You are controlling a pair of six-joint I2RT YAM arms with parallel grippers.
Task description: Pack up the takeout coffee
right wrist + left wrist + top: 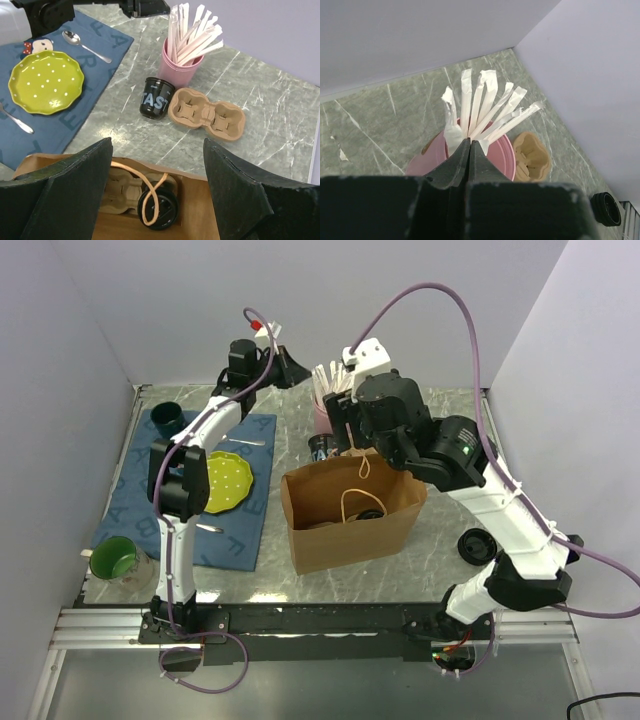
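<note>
Brown paper bag (355,515) mid-bench; lidded coffee cup (159,210) sits inside it. Right tool (157,150) spread apart over the mouth. Left tool (470,145), jaws together, at wrapped straws (485,105) by far edge, probably to fetch one.

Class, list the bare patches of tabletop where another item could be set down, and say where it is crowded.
Bare grey marble table lies between the brown paper bag and the near edge, and right of the cardboard cup carrier toward the wall. Crowded: behind the bag, around the pink straw cup and black cup.
</note>
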